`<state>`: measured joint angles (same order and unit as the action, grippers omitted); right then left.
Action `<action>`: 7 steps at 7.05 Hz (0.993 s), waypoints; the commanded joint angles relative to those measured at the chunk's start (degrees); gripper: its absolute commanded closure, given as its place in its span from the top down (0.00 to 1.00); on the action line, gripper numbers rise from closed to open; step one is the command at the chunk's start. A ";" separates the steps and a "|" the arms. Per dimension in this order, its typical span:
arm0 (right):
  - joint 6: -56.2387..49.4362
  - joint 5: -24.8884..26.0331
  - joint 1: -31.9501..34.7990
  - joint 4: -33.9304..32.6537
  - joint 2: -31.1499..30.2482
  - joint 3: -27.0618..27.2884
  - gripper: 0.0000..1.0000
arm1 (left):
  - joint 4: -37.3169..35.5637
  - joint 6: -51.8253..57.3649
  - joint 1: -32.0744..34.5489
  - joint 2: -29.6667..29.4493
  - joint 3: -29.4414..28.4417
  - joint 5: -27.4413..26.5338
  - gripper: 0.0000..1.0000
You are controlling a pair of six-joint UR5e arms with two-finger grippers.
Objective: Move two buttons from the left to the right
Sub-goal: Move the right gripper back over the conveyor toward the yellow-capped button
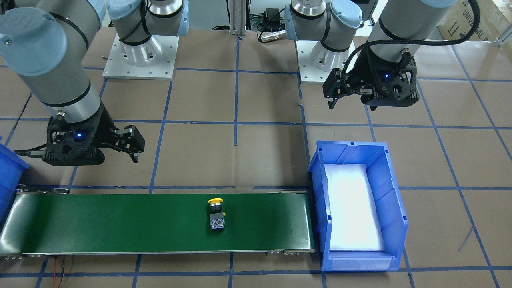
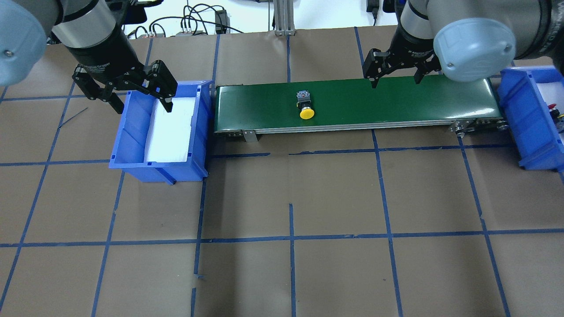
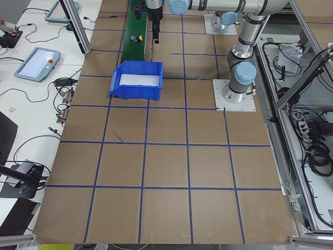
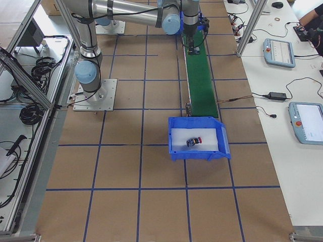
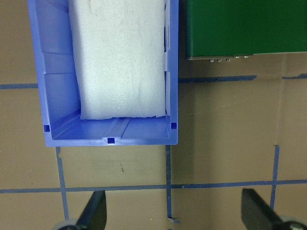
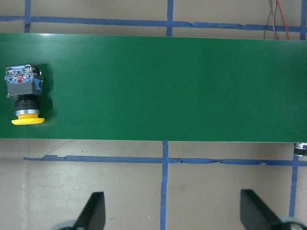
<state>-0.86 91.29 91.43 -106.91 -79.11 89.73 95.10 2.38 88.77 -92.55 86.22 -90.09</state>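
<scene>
Green conveyor belt (image 2: 418,103) lies just ahead of the right gripper (image 2: 395,82), whose jaws are spread and empty. A foam-lined blue left bin (image 2: 132,169) sits ahead of the left gripper (image 2: 143,105), also released; its collar seems to read "Adaptive Gripper". The yellow button (image 2: 306,108) lies on the belt, off to one side of the right jaws. The red button (image 4: 194,142) rests in the right bin (image 4: 199,155).
</scene>
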 commanded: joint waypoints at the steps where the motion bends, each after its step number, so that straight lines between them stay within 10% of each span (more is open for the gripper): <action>1: 1.21 0.04 0.33 -0.32 -0.43 -0.52 1.00 | 0.00 0.00 0.00 0.00 0.00 0.00 1.00; 7: 3.84 0.38 0.15 2.91 -0.95 -1.05 1.00 | 0.00 0.00 0.00 0.00 0.00 0.00 1.00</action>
<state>1.85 91.49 91.68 -106.01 -79.71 88.83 95.09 2.37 88.77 -92.55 86.22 -90.09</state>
